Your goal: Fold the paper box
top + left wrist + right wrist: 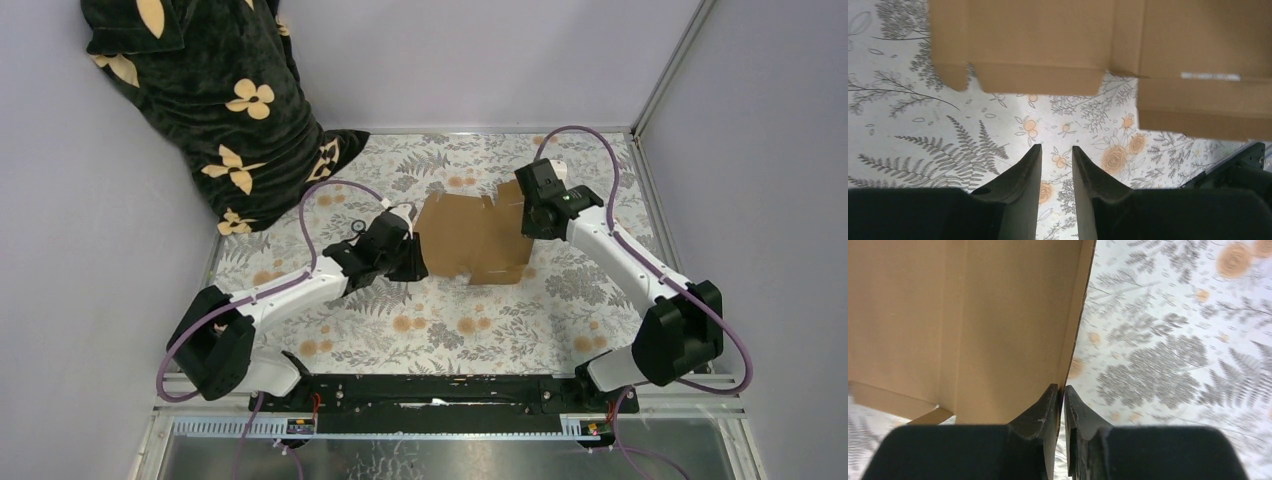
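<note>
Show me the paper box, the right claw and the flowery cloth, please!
paper box [475, 240], top view, middle of the flat brown sheet.
right claw [1064, 389], right wrist view, between its two black fingertips.
flowery cloth [205, 110], top view, dark part between the yellow flowers.

The top camera sits high, above and behind the near edge of the table [450, 330], and looks down and forward from far, so it takes in the whole surface. The left wrist camera sits just behind the left gripper [1056, 147], low over the table, and faces along the fingers toward the paper box [1048, 45]. The right wrist camera looks along the right gripper [1060, 387], very near to one edge of the paper box. All three views share the paper box and the table around it.
</note>
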`<state>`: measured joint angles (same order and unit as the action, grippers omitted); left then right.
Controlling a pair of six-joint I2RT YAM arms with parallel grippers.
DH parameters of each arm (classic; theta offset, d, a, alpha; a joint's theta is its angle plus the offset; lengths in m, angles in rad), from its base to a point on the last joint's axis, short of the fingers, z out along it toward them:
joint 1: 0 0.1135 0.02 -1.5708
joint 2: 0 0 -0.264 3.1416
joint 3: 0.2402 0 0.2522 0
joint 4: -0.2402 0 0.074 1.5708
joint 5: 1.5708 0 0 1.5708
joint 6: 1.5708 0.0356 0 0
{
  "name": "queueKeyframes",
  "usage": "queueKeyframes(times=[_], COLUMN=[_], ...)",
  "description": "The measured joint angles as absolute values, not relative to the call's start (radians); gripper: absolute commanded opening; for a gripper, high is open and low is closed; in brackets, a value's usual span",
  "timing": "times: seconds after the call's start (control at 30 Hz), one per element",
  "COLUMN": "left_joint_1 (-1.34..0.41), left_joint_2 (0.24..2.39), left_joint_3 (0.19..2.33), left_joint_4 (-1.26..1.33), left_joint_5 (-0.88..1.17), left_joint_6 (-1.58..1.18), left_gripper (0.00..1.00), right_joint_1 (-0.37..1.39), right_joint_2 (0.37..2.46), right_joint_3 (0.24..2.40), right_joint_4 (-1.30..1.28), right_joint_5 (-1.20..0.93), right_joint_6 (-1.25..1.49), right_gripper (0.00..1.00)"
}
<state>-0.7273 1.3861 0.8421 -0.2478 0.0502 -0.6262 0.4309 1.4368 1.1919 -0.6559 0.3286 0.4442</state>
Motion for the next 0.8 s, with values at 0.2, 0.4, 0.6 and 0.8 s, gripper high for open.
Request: queueKeyframes(times=[0.2, 0.4, 0.6, 0.8], left_joint_1=[-0.67, -0.665, -0.665, -0.68], left_joint_2=[1.404, 1.458, 1.533, 1.589], left_joint_3=[0.842, 0.846, 0.856, 0.856], left_joint_4=[-0.247, -0.236, -0.179, -0.075], left_joint_5=[0.053, 0.071, 0.119, 0.162], left_joint_6=[-0.617, -0.618, -0.627, -0.656], left_gripper=[0.35, 0.35, 0.34, 0.34], right_joint_1=[0.433, 0.473, 0.561, 0.61], right_joint_2=[1.483, 1.539, 1.612, 1.679], right_joint_3=[1.244, 1.277, 1.33, 1.363], right_joint_4=[-0.842, -0.958, -1.011, -1.05], right_joint_5=[0.4, 0.532, 0.672, 0.77], right_joint_6=[0.369, 0.344, 0.341, 0.353], right_gripper=[0.15, 0.15, 0.15, 0.15])
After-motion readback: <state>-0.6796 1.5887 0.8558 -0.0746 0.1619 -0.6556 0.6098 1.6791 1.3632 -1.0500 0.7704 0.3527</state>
